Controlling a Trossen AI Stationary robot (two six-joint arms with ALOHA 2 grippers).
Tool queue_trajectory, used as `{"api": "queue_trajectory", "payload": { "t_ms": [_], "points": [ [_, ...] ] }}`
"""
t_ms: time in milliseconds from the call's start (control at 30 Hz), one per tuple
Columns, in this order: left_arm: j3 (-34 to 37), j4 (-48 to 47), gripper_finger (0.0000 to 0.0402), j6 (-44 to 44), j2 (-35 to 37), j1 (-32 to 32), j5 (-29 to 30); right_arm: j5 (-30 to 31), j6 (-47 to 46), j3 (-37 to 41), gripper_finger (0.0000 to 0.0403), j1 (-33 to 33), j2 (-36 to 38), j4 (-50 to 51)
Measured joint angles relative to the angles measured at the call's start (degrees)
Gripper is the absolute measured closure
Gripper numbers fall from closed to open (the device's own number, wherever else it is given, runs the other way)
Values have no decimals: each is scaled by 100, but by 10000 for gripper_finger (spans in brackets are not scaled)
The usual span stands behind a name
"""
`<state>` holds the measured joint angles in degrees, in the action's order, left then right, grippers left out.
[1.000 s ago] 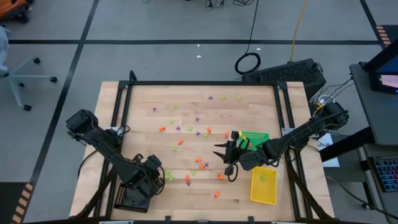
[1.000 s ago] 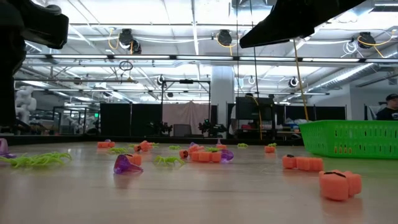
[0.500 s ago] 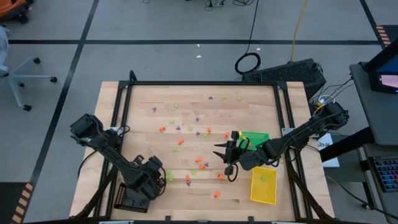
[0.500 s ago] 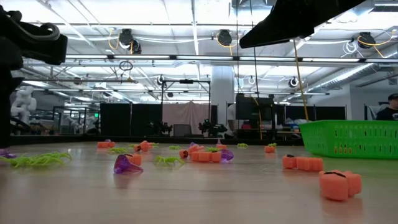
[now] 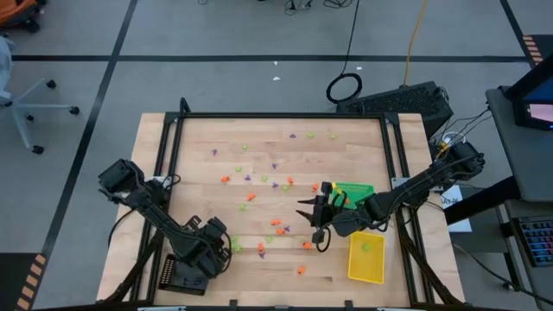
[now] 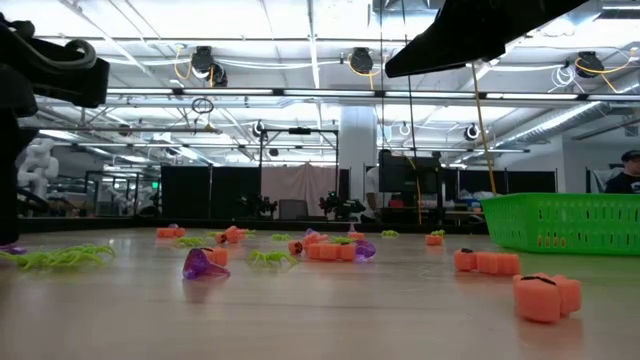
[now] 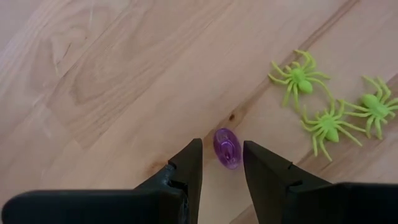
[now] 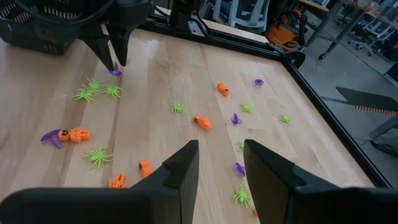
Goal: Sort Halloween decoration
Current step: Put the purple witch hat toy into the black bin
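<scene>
Purple trinket (image 7: 227, 148) sits on the table (image 7: 112, 81) between left claw (image 7: 222, 163) fingers, jaws spread, not pinching; three green spiders (image 7: 328, 125) just beyond; right claw (image 8: 219, 163) spread, empty, above mid-table scatter.

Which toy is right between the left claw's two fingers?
The small purple oval trinket. It lies on the wood between the tips of the left claw, while the three lime green spiders lie off to one side.

Orange, purple, green trinkets (image 5: 275, 221) scattered flat across the tabletop
</scene>
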<state>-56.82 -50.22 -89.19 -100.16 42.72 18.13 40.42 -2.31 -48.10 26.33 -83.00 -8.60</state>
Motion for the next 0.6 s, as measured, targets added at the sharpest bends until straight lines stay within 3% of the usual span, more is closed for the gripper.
{"api": "queue_trajectory", "payload": {
  "t_ms": [167,600],
  "points": [
    [0,42,301,84,0,0,9,0,-1,0,287,0,0,0],
    [0,81,386,172,0,0,53,0,0,0,287,0,0,0]
  ]
}}
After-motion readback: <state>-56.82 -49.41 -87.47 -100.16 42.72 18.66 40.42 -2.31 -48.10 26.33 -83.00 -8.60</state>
